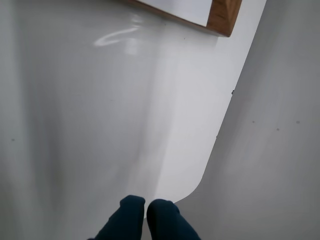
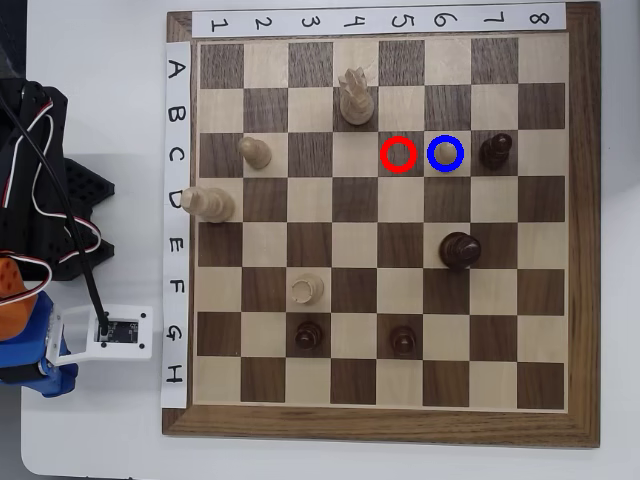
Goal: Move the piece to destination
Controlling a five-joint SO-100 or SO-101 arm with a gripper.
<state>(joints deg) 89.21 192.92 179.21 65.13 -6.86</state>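
In the overhead view a small pale pawn (image 2: 445,154) with a round knob head stands upright inside the blue ring (image 2: 445,138), on a light square in row C, column 6. The red ring (image 2: 398,139) on the dark square to its left is empty. The arm (image 2: 25,330) is folded back off the board at the left edge. In the wrist view my gripper (image 1: 146,212) shows two dark blue fingertips (image 1: 131,212) pressed together, holding nothing, over the white table.
Another pale pawn (image 2: 255,152), a pale piece (image 2: 208,203), a pale rook (image 2: 307,290) and a tall pale crowned piece (image 2: 353,97) stand on the board. Dark pieces (image 2: 460,250) stand nearby. The board's corner (image 1: 222,17) shows in the wrist view.
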